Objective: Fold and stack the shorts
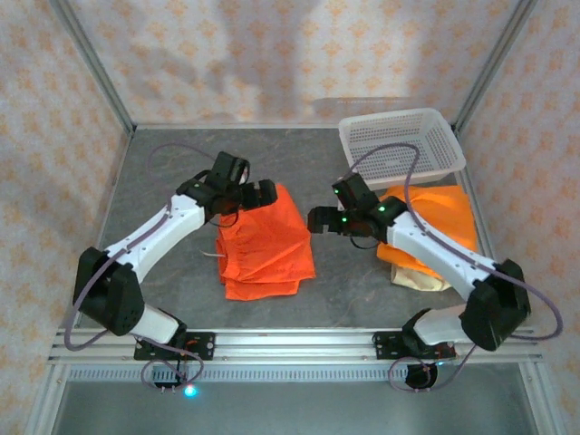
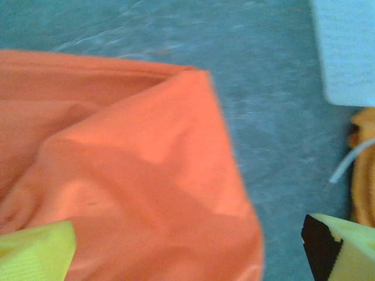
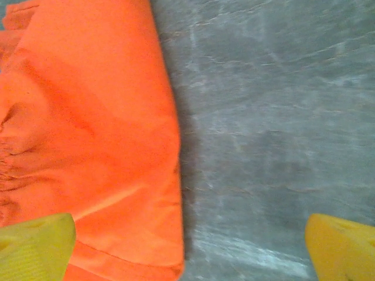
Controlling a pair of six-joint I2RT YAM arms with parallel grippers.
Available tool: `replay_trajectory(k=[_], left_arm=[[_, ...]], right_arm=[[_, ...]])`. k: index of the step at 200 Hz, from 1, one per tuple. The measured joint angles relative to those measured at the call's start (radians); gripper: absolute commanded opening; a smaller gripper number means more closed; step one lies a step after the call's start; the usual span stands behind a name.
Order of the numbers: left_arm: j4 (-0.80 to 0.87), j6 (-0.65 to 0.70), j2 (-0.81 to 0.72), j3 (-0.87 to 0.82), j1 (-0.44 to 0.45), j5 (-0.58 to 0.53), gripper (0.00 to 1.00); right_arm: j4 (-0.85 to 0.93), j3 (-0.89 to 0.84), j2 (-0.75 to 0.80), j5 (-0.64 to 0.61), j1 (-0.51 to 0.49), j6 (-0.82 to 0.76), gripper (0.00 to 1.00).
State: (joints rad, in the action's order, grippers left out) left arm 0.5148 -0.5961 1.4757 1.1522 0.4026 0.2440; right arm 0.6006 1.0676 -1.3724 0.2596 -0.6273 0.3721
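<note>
Fabric looks soft, light and limp: the folded orange shorts (image 1: pixel 265 245) lie in the middle of the bench (image 1: pixel 344 281), a second orange pair (image 1: pixel 439 213) over a beige pair (image 1: pixel 419 276) at right, near the basket (image 1: pixel 401 140). I judge a pinch through all layers at a folded edge safest. My left gripper (image 1: pixel 258 195) hovers released over the far edge, my right gripper (image 1: pixel 317 220) released beside the right edge

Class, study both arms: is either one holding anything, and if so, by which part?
Nothing is held. The left gripper hangs with jaws wide open over the folded orange shorts; the right gripper, jaws also open, hangs at their edge.
</note>
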Motion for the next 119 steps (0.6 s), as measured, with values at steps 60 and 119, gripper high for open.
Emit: replay_trajectory(k=[60, 119], left_arm=[[-0.037, 0.016, 0.177, -0.069, -0.08, 0.029, 1.0], [-0.077, 0.052, 0.328, -0.023, -0.162, -0.027, 1.0]], right_arm=[[-0.108, 0.0, -0.114, 0.116, -0.014, 0.051, 1.0], [-0.121, 0.0, -0.173, 0.159, -0.022, 0.055, 1.0]])
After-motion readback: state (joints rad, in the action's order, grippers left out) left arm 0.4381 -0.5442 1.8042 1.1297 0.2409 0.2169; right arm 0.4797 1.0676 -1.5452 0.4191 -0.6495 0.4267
